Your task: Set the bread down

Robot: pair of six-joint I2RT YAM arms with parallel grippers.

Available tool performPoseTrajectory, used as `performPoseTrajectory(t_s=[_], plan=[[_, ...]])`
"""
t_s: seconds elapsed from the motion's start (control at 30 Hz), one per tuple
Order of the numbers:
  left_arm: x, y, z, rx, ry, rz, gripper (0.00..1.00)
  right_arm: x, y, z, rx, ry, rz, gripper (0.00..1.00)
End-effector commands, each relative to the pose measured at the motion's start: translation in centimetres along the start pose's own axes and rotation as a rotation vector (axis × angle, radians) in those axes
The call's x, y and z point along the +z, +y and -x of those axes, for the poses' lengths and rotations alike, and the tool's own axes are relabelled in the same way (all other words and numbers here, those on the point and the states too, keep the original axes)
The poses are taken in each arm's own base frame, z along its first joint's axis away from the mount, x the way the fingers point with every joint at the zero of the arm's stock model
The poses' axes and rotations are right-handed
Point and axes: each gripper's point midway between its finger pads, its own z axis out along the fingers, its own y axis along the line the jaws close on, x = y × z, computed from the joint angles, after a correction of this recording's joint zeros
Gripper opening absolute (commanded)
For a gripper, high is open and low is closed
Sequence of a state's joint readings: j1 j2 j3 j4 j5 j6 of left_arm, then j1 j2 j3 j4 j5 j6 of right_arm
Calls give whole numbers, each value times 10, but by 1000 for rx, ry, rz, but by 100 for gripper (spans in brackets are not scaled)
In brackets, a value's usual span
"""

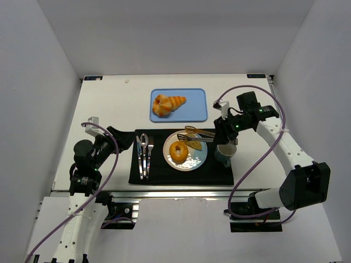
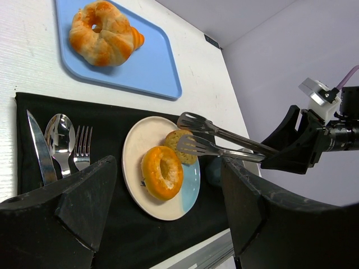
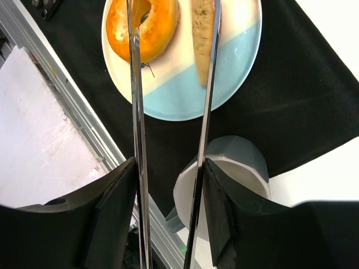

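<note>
A flat slice of bread [image 1: 194,144] lies on the white-and-blue plate [image 1: 196,160] beside an orange bagel [image 1: 179,152]. My right gripper [image 1: 224,130] is shut on the handles of metal tongs [image 1: 200,135], whose spread blades reach over the plate's far side. In the right wrist view the tongs [image 3: 134,84] straddle the slice [image 3: 202,33], one arm along its edge; contact cannot be told. The left wrist view shows one tong blade [image 2: 189,145] over the slice [image 2: 175,140]. My left gripper [image 1: 112,134] is open and empty, left of the mat.
A blue tray [image 1: 197,107] with croissants [image 1: 167,104] sits behind the plate. A knife, spoon and fork [image 1: 143,153] lie on the black mat [image 1: 219,175] left of the plate. A grey mug [image 1: 225,153] stands under my right gripper, right of the plate.
</note>
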State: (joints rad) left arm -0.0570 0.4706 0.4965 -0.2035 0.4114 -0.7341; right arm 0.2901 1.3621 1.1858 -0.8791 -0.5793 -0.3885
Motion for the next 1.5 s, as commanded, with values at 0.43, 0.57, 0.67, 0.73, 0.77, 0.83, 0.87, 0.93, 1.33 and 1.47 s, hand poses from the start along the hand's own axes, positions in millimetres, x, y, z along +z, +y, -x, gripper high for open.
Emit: performPoseTrajectory(t_s=[0.43,0.57,0.67,0.73,0.77,0.83,0.87,0.93,1.33,1.47], plan=[[0,-4,4,8,-8,-12,84,-44,-44,75,86,-277,-99,43],[1,-4,4,6,-8,-16,84,-83,-107,73,281,-395,-227,35],[3,-6,4,6,-5,-31,84,-99,-150,49,368,-410,-346,34],[6,-5,3,5,4,-33,84,-103,-173,29,389,-393,-434,34],[7,-7,4,10,8,-37,84,-102,-188,14,406,-387,-475,34],[10,-6,4,12,17,-35,84,-103,-207,-8,424,-361,-563,34],[11,-6,6,17,16,-36,84,-96,-214,-26,453,-338,-585,34],[14,-6,6,17,21,-38,84,-95,-232,-39,450,-328,-673,35],[19,-6,9,11,29,-37,84,-42,-248,-129,463,-121,-717,67],[19,-8,13,27,33,-27,84,-59,-238,-123,410,-125,-728,89]])
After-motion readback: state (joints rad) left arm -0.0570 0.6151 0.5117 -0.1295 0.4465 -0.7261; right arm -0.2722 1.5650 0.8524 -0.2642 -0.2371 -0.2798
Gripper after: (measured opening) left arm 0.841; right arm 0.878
